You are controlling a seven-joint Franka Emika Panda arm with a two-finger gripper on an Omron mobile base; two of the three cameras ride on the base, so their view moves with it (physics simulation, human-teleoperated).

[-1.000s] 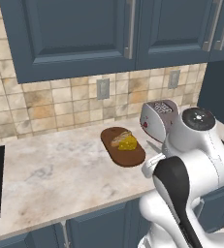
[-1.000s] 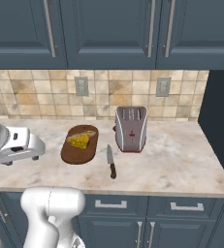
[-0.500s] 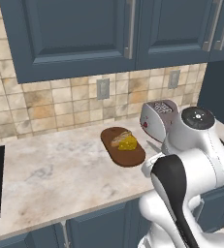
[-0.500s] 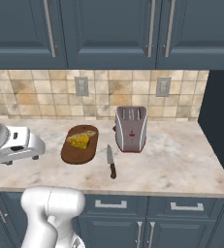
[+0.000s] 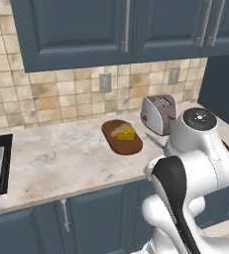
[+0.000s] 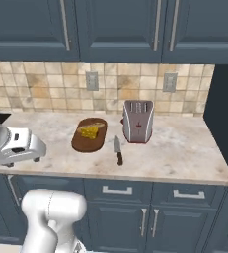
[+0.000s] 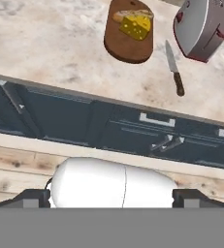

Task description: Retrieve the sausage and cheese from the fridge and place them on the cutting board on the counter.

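While the jaws stand wide with nothing between them, finger tips (image 7: 32,197) at the hand view's lower corners, the cheese (image 5: 127,134) sits on the cutting board (image 5: 122,137) with a tan piece (image 7: 123,15) touching it; can't tell if that is the sausage. Board lies on the beige surface (image 5: 61,154), near the toaster (image 6: 138,121). Knife (image 6: 118,150) lies just beside the board, in front of the toaster.

We see beige marbled counter (image 6: 184,148) over dark blue cabinets (image 6: 150,217). Directly on it: oval cutting board (image 6: 83,142), knife (image 6: 118,150) just beside board, toaster (image 6: 138,121) behind knife.
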